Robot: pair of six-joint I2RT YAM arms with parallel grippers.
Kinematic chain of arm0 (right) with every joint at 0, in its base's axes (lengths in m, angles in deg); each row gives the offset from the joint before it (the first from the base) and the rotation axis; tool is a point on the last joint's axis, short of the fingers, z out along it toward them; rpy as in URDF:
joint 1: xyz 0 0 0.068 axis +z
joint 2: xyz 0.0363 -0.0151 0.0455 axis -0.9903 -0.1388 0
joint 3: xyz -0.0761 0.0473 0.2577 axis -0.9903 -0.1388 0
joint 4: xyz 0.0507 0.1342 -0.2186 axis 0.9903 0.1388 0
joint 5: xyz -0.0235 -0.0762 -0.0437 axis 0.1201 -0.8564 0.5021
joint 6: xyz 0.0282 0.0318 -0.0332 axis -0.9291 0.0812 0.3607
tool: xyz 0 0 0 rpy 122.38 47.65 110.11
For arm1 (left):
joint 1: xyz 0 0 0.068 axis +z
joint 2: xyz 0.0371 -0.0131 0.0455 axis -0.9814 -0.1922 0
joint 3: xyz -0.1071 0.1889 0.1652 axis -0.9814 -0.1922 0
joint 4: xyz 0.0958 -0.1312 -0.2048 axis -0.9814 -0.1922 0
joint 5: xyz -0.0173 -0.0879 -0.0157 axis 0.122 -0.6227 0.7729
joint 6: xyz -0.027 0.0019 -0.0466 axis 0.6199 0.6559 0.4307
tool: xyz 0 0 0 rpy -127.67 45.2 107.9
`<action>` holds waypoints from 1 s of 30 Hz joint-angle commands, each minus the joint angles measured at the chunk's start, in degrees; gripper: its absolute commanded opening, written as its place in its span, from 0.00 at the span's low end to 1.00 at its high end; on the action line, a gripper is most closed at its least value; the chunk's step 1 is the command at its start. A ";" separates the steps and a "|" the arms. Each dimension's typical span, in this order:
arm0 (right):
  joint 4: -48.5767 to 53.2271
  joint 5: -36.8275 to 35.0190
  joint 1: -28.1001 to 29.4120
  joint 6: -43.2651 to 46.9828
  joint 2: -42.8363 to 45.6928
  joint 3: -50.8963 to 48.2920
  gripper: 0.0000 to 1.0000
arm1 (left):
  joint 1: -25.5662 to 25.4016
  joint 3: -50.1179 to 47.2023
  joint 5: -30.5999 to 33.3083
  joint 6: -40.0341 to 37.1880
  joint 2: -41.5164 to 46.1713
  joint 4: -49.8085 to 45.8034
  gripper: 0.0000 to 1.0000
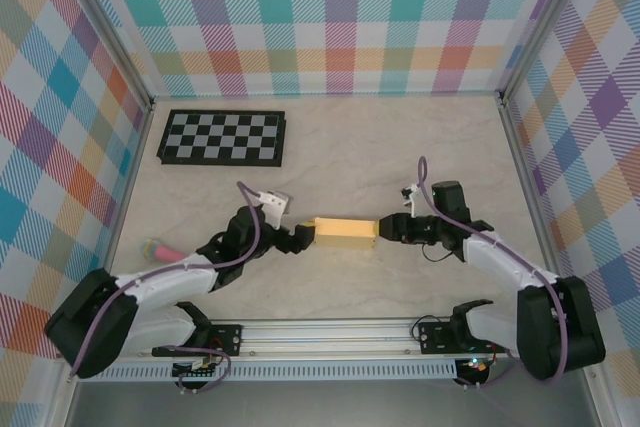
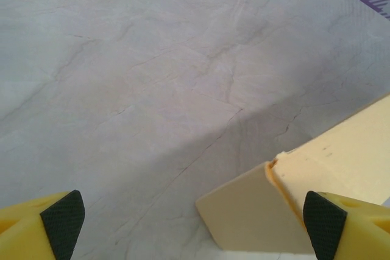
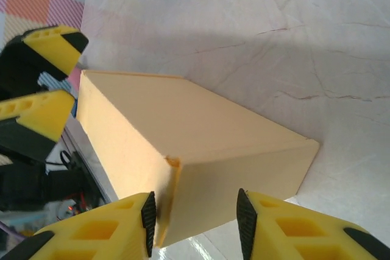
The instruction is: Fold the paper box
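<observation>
- Top external view: the paper box (image 1: 345,233) lies on the tabletop (image 1: 400,147), a flat block between both arms.
- Left hand (image 2: 192,218) gapes, released, beside a loose flap (image 2: 250,211); right hand (image 3: 194,214) straddles the opposite end, grip unclear.
- Tucking that flap squarely likely requires steadying the far end.

A lab test booth: plaid walls (image 1: 340,17) enclose a marble-look table (image 1: 400,147), checkerboard (image 1: 222,137) far left, metal rail (image 1: 330,332) along the near edge

1. Pale marbled worktop (image 2: 152,71) spreads across the view.
2. The left gripper (image 2: 192,229) has its black pads (image 2: 61,223) spread wide at the bottom edge.
3. The paper box (image 2: 341,156) enters at lower right, its end flap (image 2: 244,217) between the fingers.
</observation>
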 commanded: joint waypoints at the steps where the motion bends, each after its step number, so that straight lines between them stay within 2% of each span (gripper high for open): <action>1: -0.10 -4.15 4.62 11.52 5.03 -0.25 0.43 | 2.73 -2.78 2.16 2.44 6.80 -0.88 0.96; 3: -3.43 -6.15 7.00 14.30 7.63 -2.34 0.43 | 5.31 -4.69 2.44 6.02 11.08 -1.24 0.96; 5: -4.80 -7.97 9.36 16.64 10.48 -4.04 0.44 | 7.17 -5.61 5.36 8.97 15.84 -4.40 0.98; 8: -6.22 -8.87 13.19 20.74 14.89 -5.82 0.43 | 10.29 -4.03 4.00 9.54 20.24 -10.13 1.00; 10: -6.16 -12.02 16.45 22.89 16.16 -6.08 0.43 | 12.48 -1.32 3.64 9.08 19.68 -15.26 1.00; 11: -5.92 -13.68 18.40 24.07 16.26 -5.69 0.48 | 13.74 0.12 3.41 8.50 18.69 -17.36 1.00; 13: -4.26 -18.13 22.10 28.21 15.43 -3.54 0.67 | 16.27 2.72 4.03 8.62 15.70 -21.10 1.00; 16: 5.59 -27.10 26.98 41.04 10.54 5.32 0.75 | 20.50 6.80 4.55 10.26 10.35 -25.55 1.00; 18: 12.71 -31.18 27.17 50.18 4.92 11.87 0.80 | 22.17 8.35 4.83 11.45 7.96 -25.92 1.00; 21: 19.16 -32.08 26.79 61.53 -3.38 18.60 0.87 | 23.59 10.38 6.48 14.08 5.62 -27.41 1.00; 24: 23.13 -30.40 26.44 65.53 -12.24 24.93 0.87 | 25.14 12.01 6.85 16.02 3.06 -30.00 1.00; 28: 27.67 -26.60 26.51 65.96 -20.62 31.41 0.86 | 26.85 12.27 6.06 17.85 0.79 -31.50 1.00; 30: 26.22 -29.69 26.88 64.57 -23.60 32.95 0.76 | 27.40 12.00 5.71 18.47 0.47 -31.42 1.00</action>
